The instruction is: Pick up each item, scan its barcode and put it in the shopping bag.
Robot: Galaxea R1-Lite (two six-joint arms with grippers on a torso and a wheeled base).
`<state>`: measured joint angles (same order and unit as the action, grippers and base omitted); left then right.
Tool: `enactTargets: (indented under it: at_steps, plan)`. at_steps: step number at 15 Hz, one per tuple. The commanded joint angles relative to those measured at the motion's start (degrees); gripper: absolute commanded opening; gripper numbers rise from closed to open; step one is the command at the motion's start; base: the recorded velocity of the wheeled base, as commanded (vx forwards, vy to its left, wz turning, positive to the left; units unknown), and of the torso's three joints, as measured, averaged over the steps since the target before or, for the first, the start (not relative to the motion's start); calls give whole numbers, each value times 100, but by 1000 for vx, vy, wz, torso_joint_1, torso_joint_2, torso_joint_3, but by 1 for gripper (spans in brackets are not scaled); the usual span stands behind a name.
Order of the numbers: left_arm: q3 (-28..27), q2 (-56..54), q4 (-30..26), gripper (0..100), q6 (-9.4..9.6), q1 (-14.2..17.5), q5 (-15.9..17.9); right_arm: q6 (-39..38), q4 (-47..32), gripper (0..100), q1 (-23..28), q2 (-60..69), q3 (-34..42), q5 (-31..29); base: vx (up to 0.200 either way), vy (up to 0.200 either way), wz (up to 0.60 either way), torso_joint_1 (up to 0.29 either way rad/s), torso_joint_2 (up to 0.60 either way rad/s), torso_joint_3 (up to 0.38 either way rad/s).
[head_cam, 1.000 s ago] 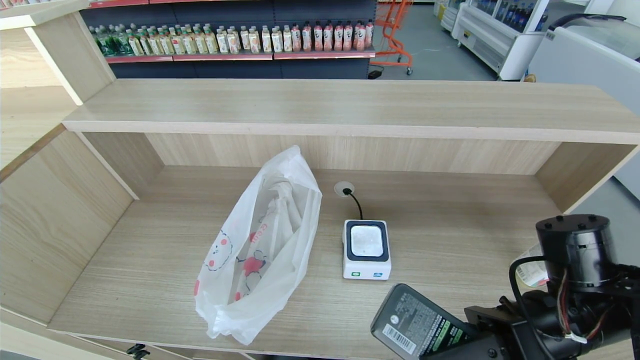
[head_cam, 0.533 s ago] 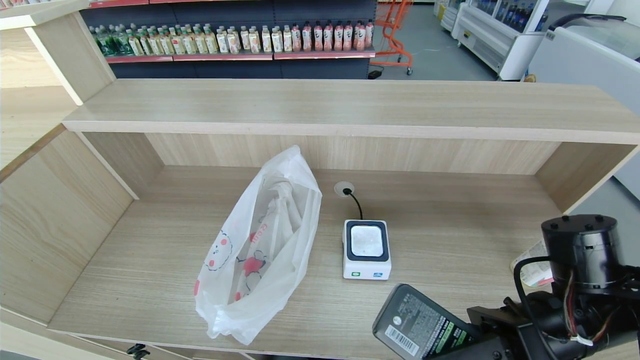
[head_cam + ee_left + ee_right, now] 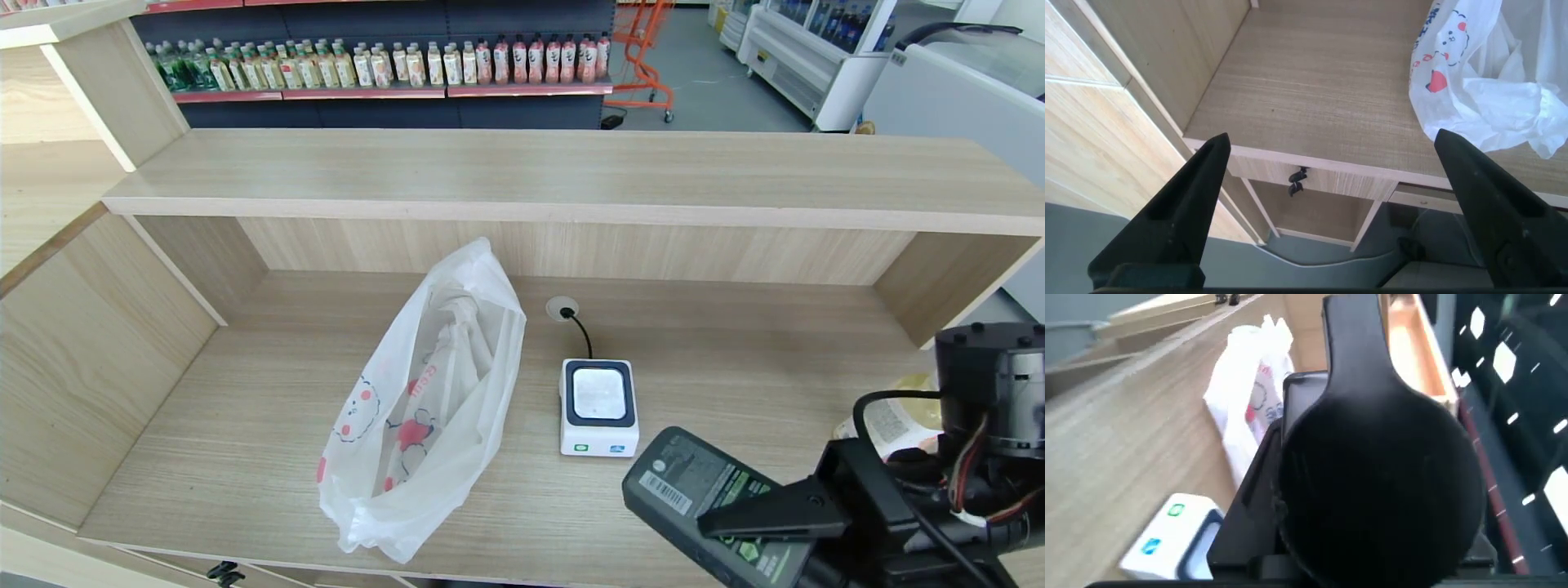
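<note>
Nearest in, at the front right edge of the light wood tabletop (image 3: 245, 425), the right gripper (image 3: 735, 518) is clenched on one dark rigid box with a white barcode label (image 3: 686, 478). The box is held tilted, label up, close to the scanner's front right corner but apart from it. Off the front left edge, the left gripper (image 3: 1331, 137) hangs released, its black fingers (image 3: 1200, 188) spread wide, near the bag's mouth. Behind the right arm lies one white and pale yellow tub with a printed label (image 3: 886, 416), partly hidden. One white box scanner with a dark-framed window (image 3: 598, 406) sits mid-tabletop. Its single black cable (image 3: 581, 333) runs back to a round hole (image 3: 562, 309). Just to its left lies one white translucent plastic shopping bag with red cartoon prints (image 3: 424, 400), stretched front to back. There is wide wood between the bag and the left wall, and more between the scanner and the right wall. At the back, a raised wooden ledge (image 3: 539, 171) runs the full width.
</note>
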<state>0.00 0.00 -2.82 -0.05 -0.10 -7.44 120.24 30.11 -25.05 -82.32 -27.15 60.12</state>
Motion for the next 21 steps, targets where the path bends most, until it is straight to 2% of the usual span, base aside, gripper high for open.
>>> enactTargets:
  at_steps: [1,2,3,5,6,7,8,9,10,11,12,14,21]
  plan:
    - [0,9,0,100,-4,1,-3,-2206,30,0,449,858,69,-774,0,0,0,0,0,0]
    - [0,9,0,100,-4,1,-3,-3665,153,0,906,1289,8,-1468,0,0,0,0,0,0]
    - [0,9,0,100,5,1,-3,-4694,162,0,1574,1526,210,-1486,0,0,0,0,0,0]
    - [0,9,0,100,-4,10,-3,-5027,100,0,2066,1667,324,-1143,0,0,0,0,0,0]
    - [0,9,0,100,-4,10,-3,-6390,48,0,2479,1684,263,-1178,0,0,0,0,0,0]
    - [0,9,0,100,-4,1,-3,-7884,56,0,2567,1570,148,-1468,0,0,0,0,0,0]
    - [0,9,0,100,-4,1,-3,-9325,12,0,2523,1377,17,-2295,0,0,0,0,0,0]
    - [0,9,-8,100,-4,1,-3,-10890,12,0,2083,1219,-10,-3007,0,0,0,0,0,0]
    - [0,9,0,100,5,1,-3,-12182,12,0,1591,1078,-71,-3367,0,0,0,0,0,0]
    - [0,9,0,100,-4,1,-3,-13887,4,0,1002,841,-247,-3877,0,0,0,0,0,0]
    - [0,9,0,100,5,1,-3,-14511,4,0,712,489,-370,-4211,0,0,0,0,0,0]
    - [0,9,0,100,5,1,-3,-14889,56,0,475,-284,-520,-4422,0,0,0,0,0,0]
    - [0,9,0,100,-4,1,-3,-15029,12,0,-79,-1585,-1838,-4422,0,0,0,0,0,0]
